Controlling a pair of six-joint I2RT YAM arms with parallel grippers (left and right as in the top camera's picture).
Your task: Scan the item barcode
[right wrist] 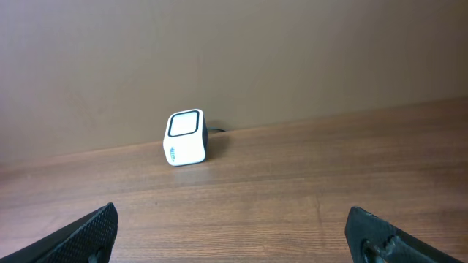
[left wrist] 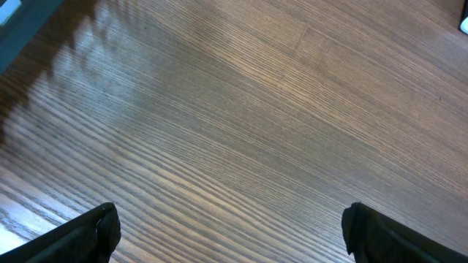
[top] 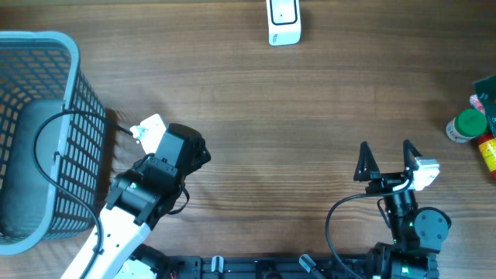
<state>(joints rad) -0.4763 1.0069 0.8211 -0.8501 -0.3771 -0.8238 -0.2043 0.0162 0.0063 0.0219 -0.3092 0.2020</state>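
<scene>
Overhead: right gripper (top: 385,160) spread wide, holding nothing. Left gripper (left wrist: 230,242) also spread, near the basket (top: 74,116). Green-capped bottle (top: 467,125) sits at the table's (top: 310,101) right edge, beside what may be a red pack (top: 488,153), cropped. Scanner (top: 284,22) at far edge, well apart.

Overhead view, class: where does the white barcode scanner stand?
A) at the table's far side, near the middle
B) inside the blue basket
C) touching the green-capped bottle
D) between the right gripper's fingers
A: the scanner stands alone at the far side, well apart from the basket, the green-capped bottle and the open right gripper.
</scene>
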